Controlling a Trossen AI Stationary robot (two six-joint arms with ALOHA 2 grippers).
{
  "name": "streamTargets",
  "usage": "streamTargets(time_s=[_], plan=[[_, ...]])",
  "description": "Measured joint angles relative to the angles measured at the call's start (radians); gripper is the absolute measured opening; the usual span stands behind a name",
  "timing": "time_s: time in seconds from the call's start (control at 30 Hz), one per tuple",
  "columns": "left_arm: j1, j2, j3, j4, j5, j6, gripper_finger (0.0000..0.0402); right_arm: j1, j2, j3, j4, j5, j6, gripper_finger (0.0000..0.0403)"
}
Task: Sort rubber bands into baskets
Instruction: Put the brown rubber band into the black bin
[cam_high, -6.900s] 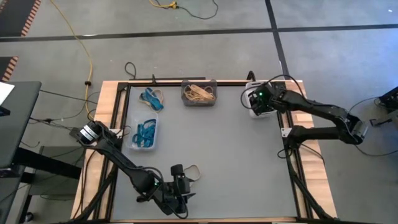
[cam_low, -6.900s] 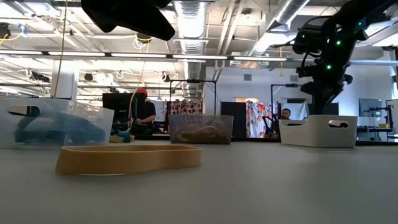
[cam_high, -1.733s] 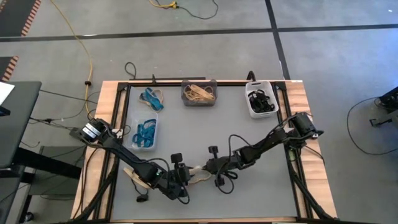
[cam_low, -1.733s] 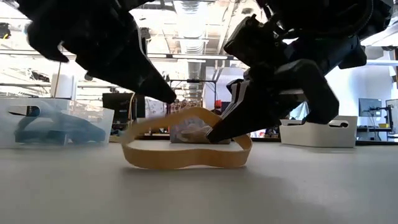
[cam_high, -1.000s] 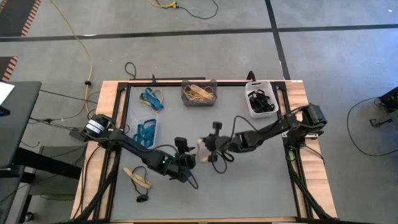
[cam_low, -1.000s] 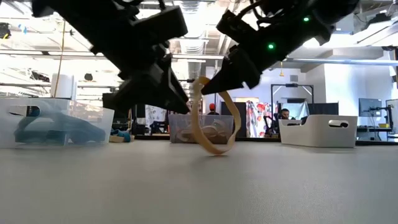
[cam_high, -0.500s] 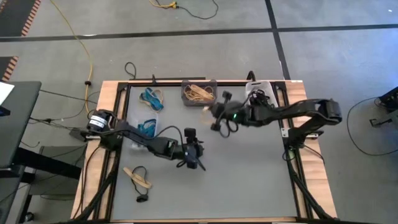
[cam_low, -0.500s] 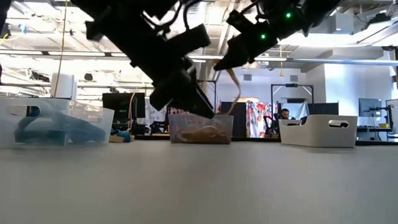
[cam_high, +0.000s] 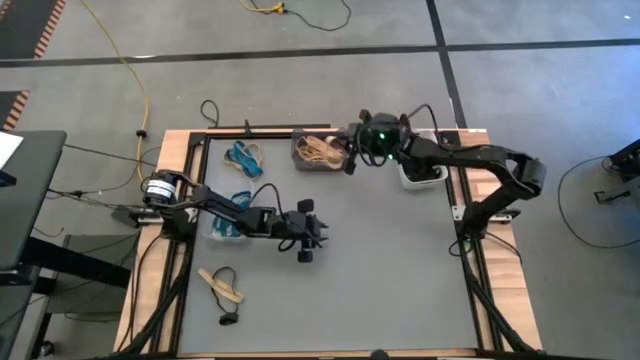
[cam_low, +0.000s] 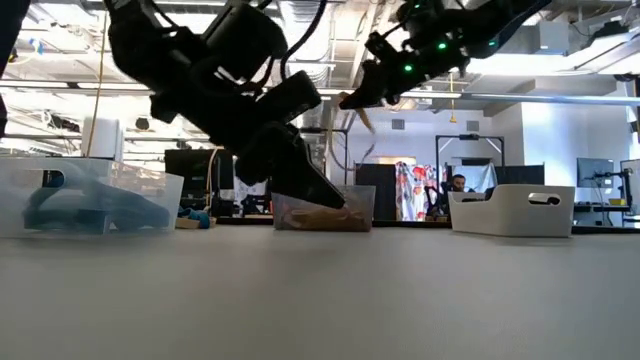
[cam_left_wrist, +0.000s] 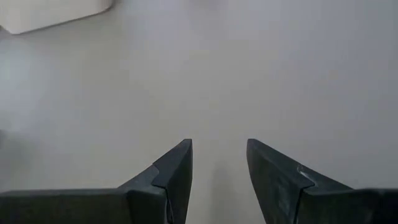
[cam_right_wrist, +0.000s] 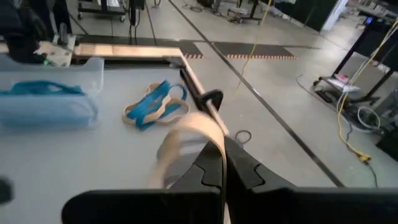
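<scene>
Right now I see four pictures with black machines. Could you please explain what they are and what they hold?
These are two robot arms at a table. One picture looks down from above, one level across the table, two from the wrists. On the table stand a grey bin of tan bands, a clear bin of blue bands and a white bin. The right fingers, shut, hold a tan band by the grey bin. The left fingers are open and empty.

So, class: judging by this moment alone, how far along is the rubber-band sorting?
Done: tan bands lie in the dark grey basket, blue in the clear basket.
In hand: the right gripper holds a tan band beside the grey basket.
Left: loose blue bands and a tan band on the table.
</scene>
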Motion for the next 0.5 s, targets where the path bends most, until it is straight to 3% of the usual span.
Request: streamTargets(time_s=[0.27,0.5], plan=[[0.000,-0.003,-0.101,0.142,0.159,-0.038,0.0143,-0.067,0.147,0.157,-0.008,-0.062,-0.002,0.0024],[0.000,-0.003,-0.247,0.446,0.302,-0.083,0.0143,-0.108,0.275,0.263,-0.077,-0.064,0.005,0.0024]])
